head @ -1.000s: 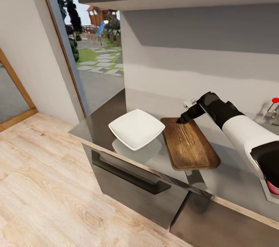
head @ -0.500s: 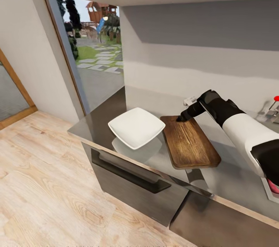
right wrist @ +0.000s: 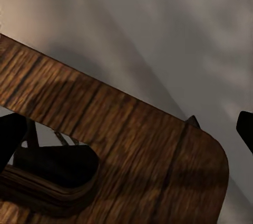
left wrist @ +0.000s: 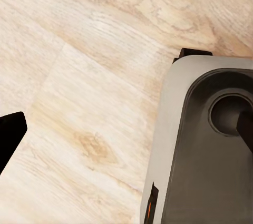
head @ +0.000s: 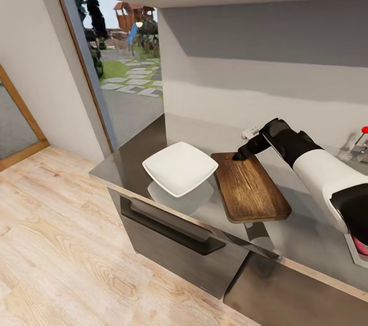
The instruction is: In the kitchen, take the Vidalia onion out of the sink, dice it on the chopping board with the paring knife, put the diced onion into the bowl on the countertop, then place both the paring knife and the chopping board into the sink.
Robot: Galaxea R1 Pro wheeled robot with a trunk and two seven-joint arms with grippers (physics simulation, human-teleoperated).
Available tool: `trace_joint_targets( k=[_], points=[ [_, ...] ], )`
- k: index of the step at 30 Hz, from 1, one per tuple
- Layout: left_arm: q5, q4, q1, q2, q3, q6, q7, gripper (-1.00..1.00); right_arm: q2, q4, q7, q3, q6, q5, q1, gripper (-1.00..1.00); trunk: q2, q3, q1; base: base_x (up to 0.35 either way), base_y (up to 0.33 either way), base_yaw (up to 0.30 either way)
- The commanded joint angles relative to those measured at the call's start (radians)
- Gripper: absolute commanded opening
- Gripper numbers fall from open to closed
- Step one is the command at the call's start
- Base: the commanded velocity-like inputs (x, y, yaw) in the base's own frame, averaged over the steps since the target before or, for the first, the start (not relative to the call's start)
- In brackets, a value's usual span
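The right hand [head: 239,156] rests at the far end of the chopping board [head: 250,189] on the table [head: 301,236], fingers spread wide apart. The white bowl [head: 179,168] sits just beside the board.

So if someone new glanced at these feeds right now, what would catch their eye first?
Probably the white bowl and the brown chopping board side by side on the grey countertop. Next, the right gripper, reaching down to the board's far end. Left of the counter, a doorway opens onto a sunny garden.
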Motion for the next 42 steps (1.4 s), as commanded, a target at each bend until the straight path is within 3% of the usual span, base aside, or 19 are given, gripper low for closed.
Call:
trace_joint_targets(
  k=[1, 12, 18, 26, 42],
  points=[
    [0.001, -0.001, 0.000, 0.000, 0.001, -0.002, 0.000, 1.00, -0.001, -0.002, 0.010, 0.004, -0.002, 0.017, 0.017, 1.00, 0.000, -0.001, 0.000, 0.000, 0.000, 0.000],
    [0.003, 0.043, 0.000, -0.005, 0.003, 0.002, -0.005, 1.00, 0.001, -0.013, 0.001, 0.011, -0.019, 0.026, 0.011, 1.00, 0.000, -0.001, 0.000, 0.000, 0.000, 0.000],
    [0.001, 0.078, 0.000, -0.006, 0.007, -0.001, -0.006, 1.00, -0.018, -0.015, 0.002, 0.023, -0.037, -0.004, 0.007, 1.00, 0.000, -0.001, 0.000, 0.000, 0.000, 0.000],
    [0.001, 0.121, 0.000, -0.006, 0.007, -0.001, -0.006, 1.00, -0.023, -0.016, 0.004, 0.049, -0.059, -0.024, 0.007, 1.00, 0.000, -0.001, 0.000, 0.000, 0.000, 0.000],
    [0.001, 0.123, 0.000, -0.006, 0.007, -0.001, -0.006, 1.00, -0.020, -0.015, 0.010, 0.056, -0.104, -0.007, 0.007, 1.00, 0.000, -0.001, 0.000, 0.000, 0.000, 0.000]
  ],
)
